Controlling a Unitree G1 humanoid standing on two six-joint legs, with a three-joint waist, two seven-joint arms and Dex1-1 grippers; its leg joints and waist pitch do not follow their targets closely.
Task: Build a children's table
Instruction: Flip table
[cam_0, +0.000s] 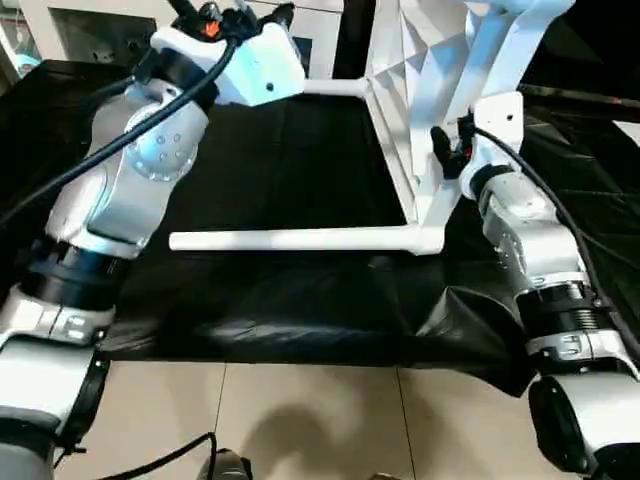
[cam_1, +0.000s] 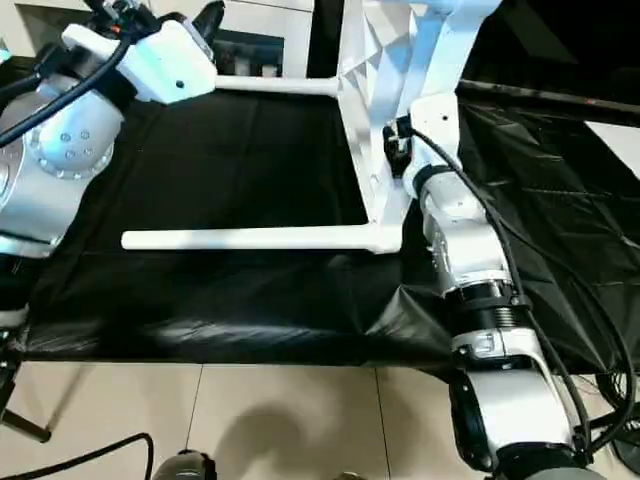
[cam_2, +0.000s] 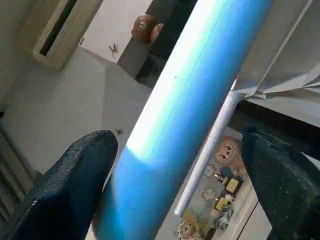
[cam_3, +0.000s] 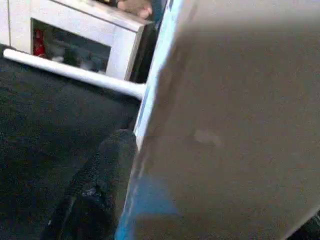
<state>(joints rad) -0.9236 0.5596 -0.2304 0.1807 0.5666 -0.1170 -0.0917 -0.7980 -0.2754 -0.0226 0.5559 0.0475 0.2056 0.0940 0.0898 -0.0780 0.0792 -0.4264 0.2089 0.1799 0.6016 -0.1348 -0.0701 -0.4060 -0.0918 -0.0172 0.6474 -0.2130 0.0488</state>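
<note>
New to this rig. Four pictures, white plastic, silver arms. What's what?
It is a humanoid robot with two silver arms. The two wide pictures come from a stereo camera on its head, looking down at a black cloth. The other two come from a camera on each wrist, looking along that hand's black fingers.

On the cloth a white tabletop stands on edge with two legs sticking out sideways. The left hand is open, with a white leg running between its fingers but not gripped. The right hand is at the tabletop's edge; whether it grips is unclear.
</note>
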